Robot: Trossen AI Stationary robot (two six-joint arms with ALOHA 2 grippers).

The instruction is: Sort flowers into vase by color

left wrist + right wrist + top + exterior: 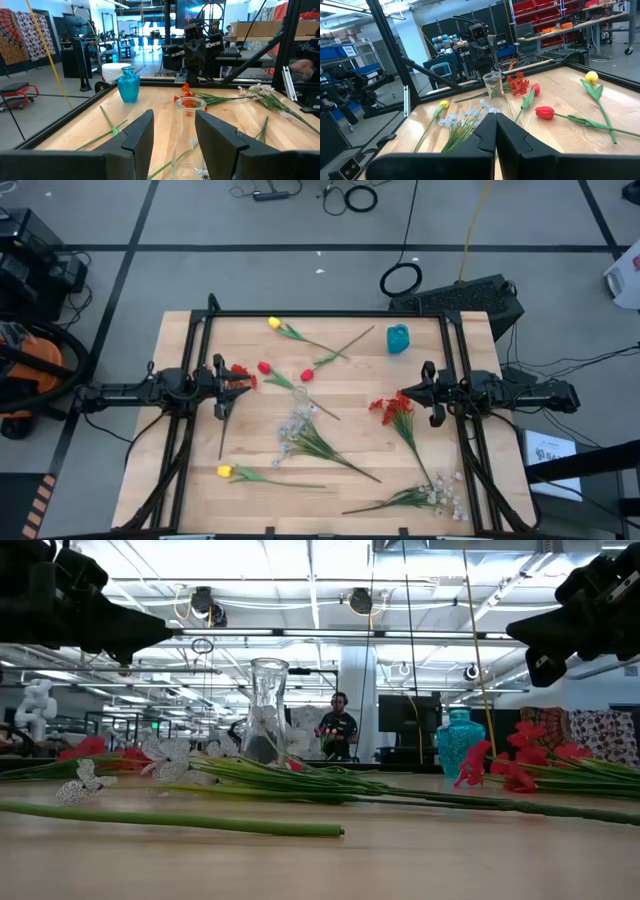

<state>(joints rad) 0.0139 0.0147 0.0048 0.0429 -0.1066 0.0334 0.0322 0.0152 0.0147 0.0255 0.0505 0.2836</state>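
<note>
Workshop clutter and cables ring the wooden counter (330,480), and I have both arms parked above it at mid-depth, one at each side. My left gripper (172,132) hangs with its jaws partly open and nothing between them; through the gap I look straight at the clear glass vase (189,120) standing near the counter's centre. My right gripper (495,131) hovers at the right side with its jaws pressed together, holding nothing. Just beside the left gripper (236,382) lies a red blossom cluster (240,373), its stalk running toward the near edge. To its right, one left of the clear vase and one just behind it, two red tulip buds (264,367) lie on the boards. Next to the right gripper (405,395) a second red cluster (392,408) lies with its stem slanting to the near right. A pale white spray (293,426) rests around the middle, just near of the clear vase, and another white spray (443,495) sits at the near right corner. One yellow tulip (274,323) is at the far edge, left of centre, and a second yellow tulip (224,471) lies near-left. The teal vase (398,338) stands upright at the far right, close to the stem end of a red tulip, with no stem in it.
</note>
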